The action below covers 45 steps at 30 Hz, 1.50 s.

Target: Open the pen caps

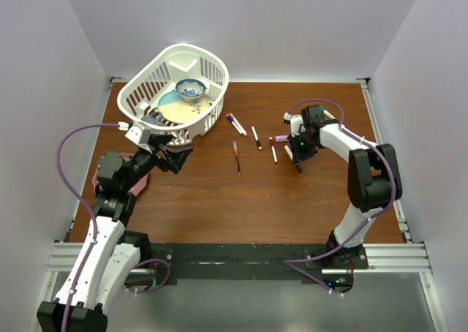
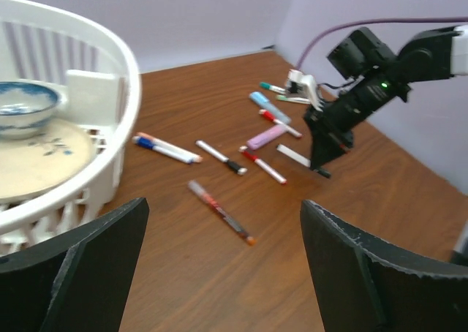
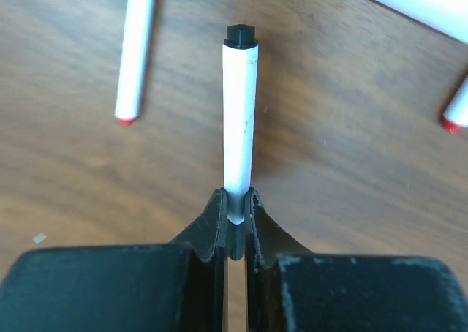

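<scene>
Any writing on the barrels is too small to read.

The right claw (image 3: pixel 234 202) is clenched on a pen (image 3: pixel 240 112). Its fingers pinch the pen's dark near end, and I cannot tell whether that end is a cap or a tip. The barrel is white and points straight away from the claw, ending in a small black six-sided plug. In the top view this claw (image 1: pixel 298 159) sits right of the table's middle, tilted down with the pen close over the wood.

The other pens (image 2: pixel 221 157) lie loose on the brown table (image 1: pixel 219 200), between the basket (image 1: pixel 212 76) and the right arm. Most are thin and white with coloured ends:
- one with a black end
- one with red ends (image 2: pixel 265 167)
- a darker one with an orange tip (image 2: pixel 219 211)
- a pair with blue and orange ends (image 2: pixel 164 148) just beside the basket
- a pink one (image 2: pixel 267 136)
- a light-blue one (image 2: pixel 269 107)

The left claw (image 2: pixel 223 204) is released, with its fingers (image 2: pixel 95 266) spread wide and holding nothing. It hangs near the basket's front wall, facing the pens.

In the basket a blue-patterned bowl (image 1: pixel 191 90) rests on a cream plate (image 1: pixel 172 111).
</scene>
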Tool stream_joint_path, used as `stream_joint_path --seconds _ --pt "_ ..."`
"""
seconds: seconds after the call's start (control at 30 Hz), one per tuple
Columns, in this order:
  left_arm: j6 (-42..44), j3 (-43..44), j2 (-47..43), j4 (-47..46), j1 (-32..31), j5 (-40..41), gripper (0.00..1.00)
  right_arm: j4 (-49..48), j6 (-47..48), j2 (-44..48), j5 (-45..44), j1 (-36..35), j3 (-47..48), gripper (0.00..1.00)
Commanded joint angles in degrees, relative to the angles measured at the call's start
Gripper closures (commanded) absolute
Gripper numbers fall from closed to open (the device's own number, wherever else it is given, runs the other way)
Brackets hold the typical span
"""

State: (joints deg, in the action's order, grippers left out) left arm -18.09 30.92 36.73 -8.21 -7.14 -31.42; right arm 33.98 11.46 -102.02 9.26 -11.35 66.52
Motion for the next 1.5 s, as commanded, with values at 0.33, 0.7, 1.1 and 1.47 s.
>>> stream_joint_path --seconds 0.33,0.7,1.1,1.47 --pt "-16.72 0.89 17.21 -21.74 -36.49 20.23 0.08 -20.39 -23.13 16.39 43.38 10.74 -11.40 1.00" --pt "-18.48 23.28 51.39 -21.50 -46.12 35.90 0.07 -37.31 -41.25 19.49 49.80 13.38 -18.71 1.00" --pt "-19.97 33.06 63.11 -18.17 -48.23 33.70 0.26 -38.72 -42.58 18.70 49.81 13.38 -18.80 1.00" --pt "-18.48 39.48 68.03 -13.06 -48.50 38.10 0.37 -39.07 -42.75 19.13 50.33 13.38 -18.80 1.00"
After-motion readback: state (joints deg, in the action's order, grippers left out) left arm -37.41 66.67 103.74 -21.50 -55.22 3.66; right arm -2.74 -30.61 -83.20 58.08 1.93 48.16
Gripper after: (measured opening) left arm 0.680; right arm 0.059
